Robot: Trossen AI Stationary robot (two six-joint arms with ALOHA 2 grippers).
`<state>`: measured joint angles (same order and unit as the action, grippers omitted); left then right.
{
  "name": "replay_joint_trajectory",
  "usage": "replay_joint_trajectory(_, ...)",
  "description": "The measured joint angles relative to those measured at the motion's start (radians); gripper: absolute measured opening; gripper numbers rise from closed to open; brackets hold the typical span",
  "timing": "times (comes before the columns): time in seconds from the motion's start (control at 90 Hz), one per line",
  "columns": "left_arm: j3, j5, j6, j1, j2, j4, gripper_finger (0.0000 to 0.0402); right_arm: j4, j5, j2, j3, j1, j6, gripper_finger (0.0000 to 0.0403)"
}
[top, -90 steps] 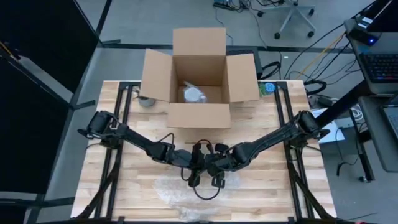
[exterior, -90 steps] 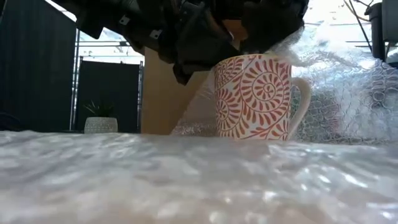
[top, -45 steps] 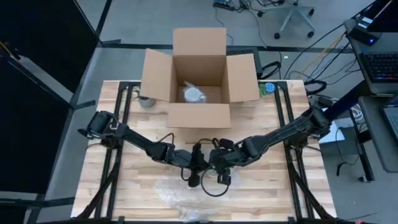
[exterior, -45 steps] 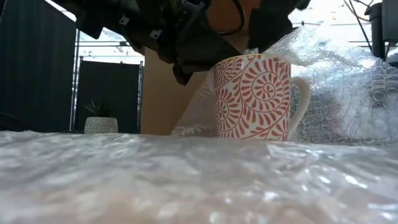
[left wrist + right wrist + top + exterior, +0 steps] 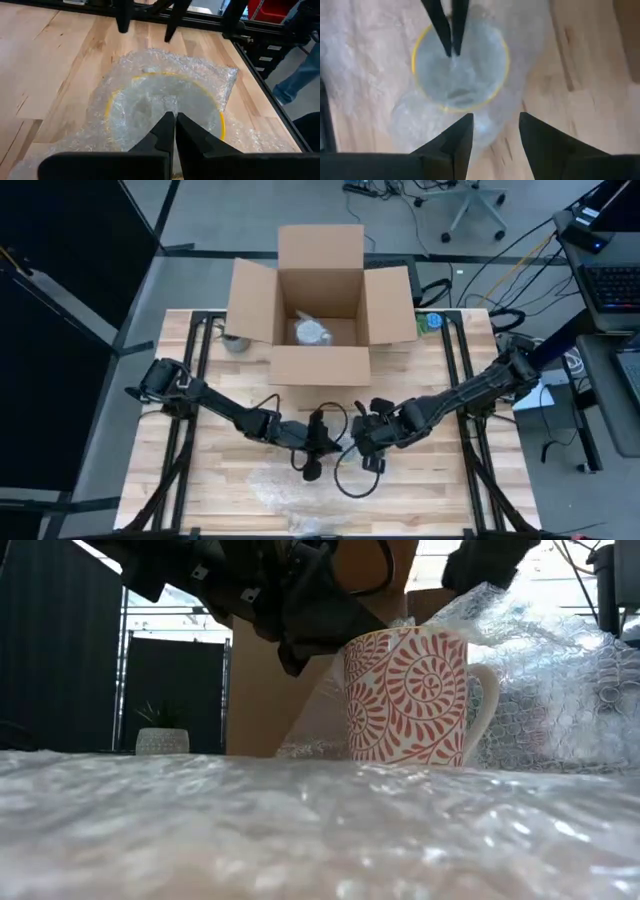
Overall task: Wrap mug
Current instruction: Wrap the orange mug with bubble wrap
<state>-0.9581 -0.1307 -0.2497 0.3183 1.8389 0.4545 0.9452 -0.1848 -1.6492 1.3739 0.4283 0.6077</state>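
A white mug (image 5: 408, 695) with a red leaf pattern and a yellow rim (image 5: 420, 45) stands upright on a sheet of bubble wrap (image 5: 300, 830). Its handle (image 5: 487, 700) is on the low view's right. The wrap is drawn up and over the mug's mouth (image 5: 165, 95). My left gripper (image 5: 174, 120) is shut on this wrap above the mouth. My right gripper (image 5: 495, 131) hangs open beside the mug toward the table's right, holding nothing; it also shows in the high view (image 5: 372, 448). My left gripper has its shut fingers (image 5: 451, 35) on the bubble wrap covering the mug's mouth (image 5: 172, 102), inside the yellow rim. The fingers slant down from the table's left. I cannot tell one layer from several. The wrap sags over the opening; the mug stands on the sheet.
An open cardboard box (image 5: 320, 365) stands at the table's far middle with a wrapped item (image 5: 312, 332) inside. A small potted plant (image 5: 236, 343) sits left of the box. More bubble wrap (image 5: 285, 485) spreads toward the near edge.
My right gripper has drawn off the mug's rim and gone up and toward the table's right edge. The wrap stays draped over the mug. The mug has not moved.
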Motion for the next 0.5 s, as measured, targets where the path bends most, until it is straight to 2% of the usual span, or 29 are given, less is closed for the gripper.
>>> replay_joint_trajectory(0.189, 0.000, 0.000, -0.001, -0.001, 0.000, 0.000, 0.0000, 0.009, -0.009, 0.006, 0.001, 0.057, 0.036, 0.0146)
replay_joint_trajectory(0.5, 0.000, 0.000, 0.000, -0.001, 0.000, 0.000, 0.0000, 0.000, -0.146, 0.006, 0.001, 0.159, 0.124, 0.0146)
